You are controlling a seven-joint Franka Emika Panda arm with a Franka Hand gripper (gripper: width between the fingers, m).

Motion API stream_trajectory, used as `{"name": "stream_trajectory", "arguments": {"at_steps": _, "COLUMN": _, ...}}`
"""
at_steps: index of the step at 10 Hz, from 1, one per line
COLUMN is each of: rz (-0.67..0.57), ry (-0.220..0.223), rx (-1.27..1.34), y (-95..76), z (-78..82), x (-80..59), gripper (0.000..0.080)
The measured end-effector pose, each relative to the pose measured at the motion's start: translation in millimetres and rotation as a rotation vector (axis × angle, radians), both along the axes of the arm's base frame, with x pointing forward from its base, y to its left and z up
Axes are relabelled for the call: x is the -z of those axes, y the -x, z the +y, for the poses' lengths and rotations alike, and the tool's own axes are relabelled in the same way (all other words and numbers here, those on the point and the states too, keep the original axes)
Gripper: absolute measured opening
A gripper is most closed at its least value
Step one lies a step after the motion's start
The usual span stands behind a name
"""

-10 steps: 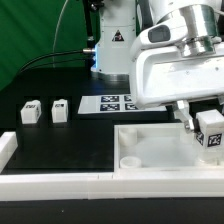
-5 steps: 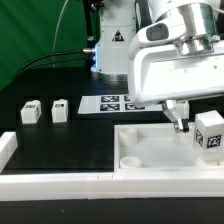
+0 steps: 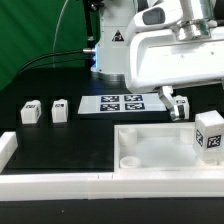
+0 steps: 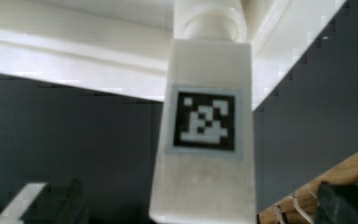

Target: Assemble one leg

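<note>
Tool (image 4: 179, 200): jaws wide apart, holding nothing, hovering clear. The small white plastic post-like leg with a square black-and-white tag (image 3: 210, 135) stands just below it, upright with its long axis vertical. It sits on the large white square tray (image 3: 150, 150), at the exterior view's right. Judgement: a grasp needs a straight descent. Seating in a hole: cannot tell.

The white tagged leg (image 3: 209, 133) stands upright in the tray (image 3: 155, 152), toward the exterior view's right.

free: above leg (image 3: 209, 134) + tray (image 3: 165, 150) mid | blk: tray rim beside leg
</note>
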State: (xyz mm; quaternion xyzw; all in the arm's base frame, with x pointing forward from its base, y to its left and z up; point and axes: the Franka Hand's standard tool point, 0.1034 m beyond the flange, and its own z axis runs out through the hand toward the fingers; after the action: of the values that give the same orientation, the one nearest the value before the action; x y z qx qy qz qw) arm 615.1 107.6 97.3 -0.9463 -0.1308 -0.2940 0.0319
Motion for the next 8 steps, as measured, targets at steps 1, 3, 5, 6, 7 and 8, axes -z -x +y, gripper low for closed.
{"name": "stream_trajectory", "arguments": {"at_steps": 1, "rz": 0.000, "ry": 0.000, "rx": 0.000, "y": 0.1, "z": 0.0, "x": 0.1, "gripper": 0.0649}}
{"name": "stream_trajectory", "arguments": {"at_steps": 3, "rz": 0.001, "ry": 0.000, "rx": 0.000, "y": 0.3, "z": 0.1, "x": 0.6, "gripper": 0.0649}}
{"name": "stream_trajectory", "arguments": {"at_steps": 5, "rz": 0.026, "ry": 0.002, "rx": -0.003, "y": 0.4, "z": -0.6, "x": 1.3, "gripper": 0.0649}}
{"name": "stream_trajectory", "arguments": {"at_steps": 6, "rz": 0.035, "ry": 0.006, "rx": 0.009, "y": -0.3, "z": -9.5, "x": 1.8, "gripper": 0.0649}}
{"name": "stream_trajectory", "arguments": {"at_steps": 7, "rz": 0.139, "ry": 0.004, "rx": 0.010, "y": 5.3, "z": -7.5, "x": 5.3, "gripper": 0.0649}}
{"name": "stream_trajectory", "arguments": {"at_steps": 8, "rz": 0.208, "ry": 0.007, "rx": 0.004, "y": 6.8, "z": -2.4, "x": -0.1, "gripper": 0.0649}}
